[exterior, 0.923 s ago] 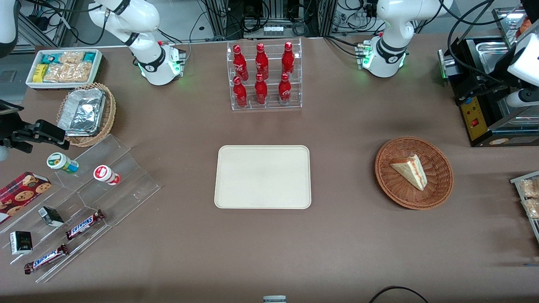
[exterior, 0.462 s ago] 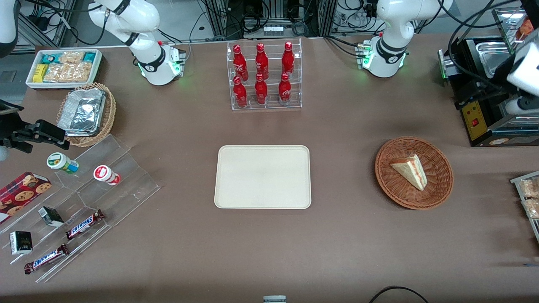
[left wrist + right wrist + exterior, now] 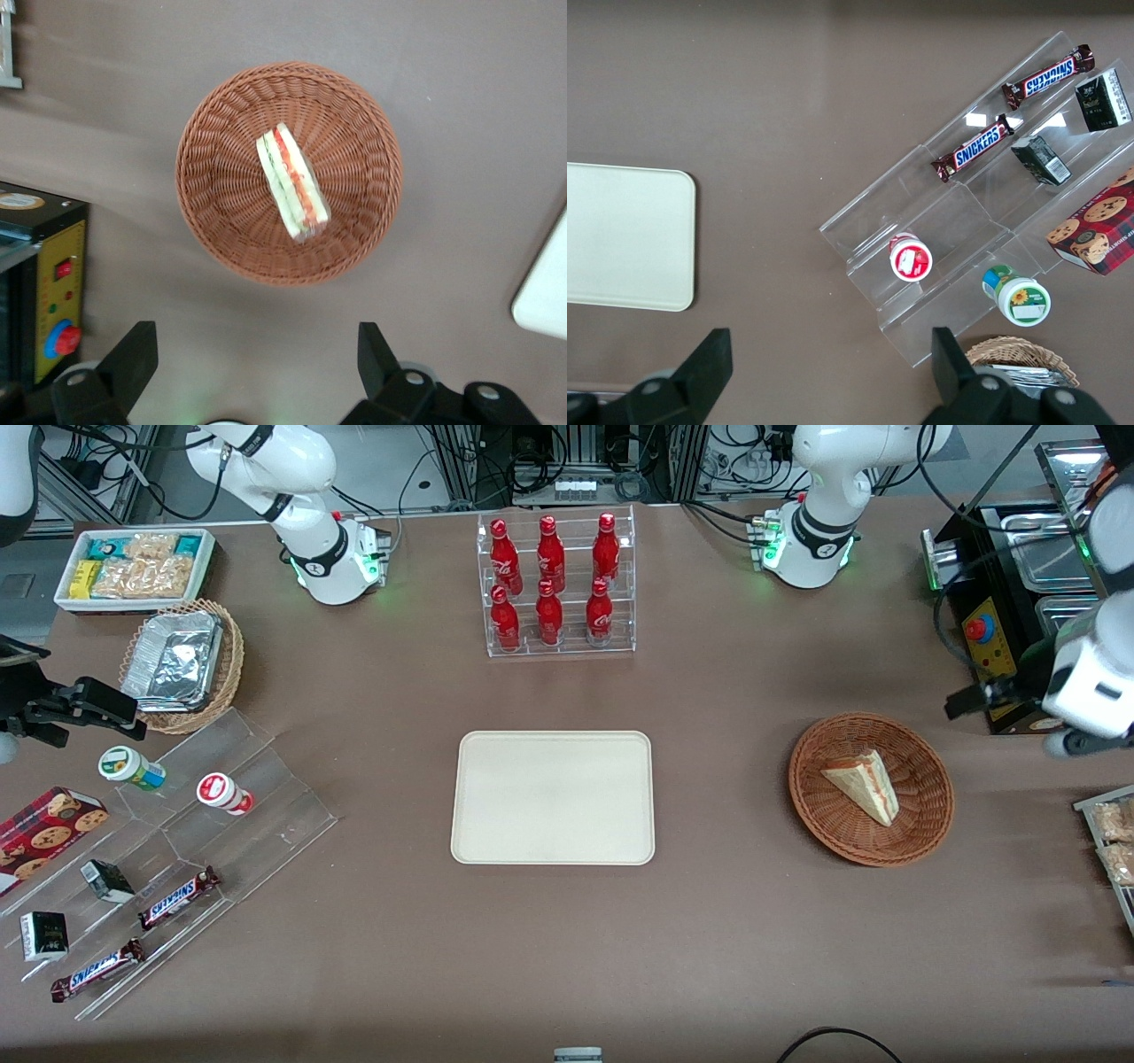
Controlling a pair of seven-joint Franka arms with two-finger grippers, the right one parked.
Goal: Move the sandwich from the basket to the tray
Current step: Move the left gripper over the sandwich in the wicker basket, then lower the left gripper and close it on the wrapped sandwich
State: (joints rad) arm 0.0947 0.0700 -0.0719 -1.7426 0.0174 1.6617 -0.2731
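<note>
Compared with the earlier front view, the left arm has swung down from the black machine toward the basket, while sandwich, basket and tray keep their places. Its gripper hangs above bare table beside the basket, toward the working arm's end, fingers spread wide and holding nothing. Open brown tabletop separates basket from tray, which lie well apart. Lying on its side in the basket's middle, the sandwich is a pale triangular wedge. Only the wrist view shows its red and green filling edge-on; only the front view shows the whole tray, bare of items.
</note>
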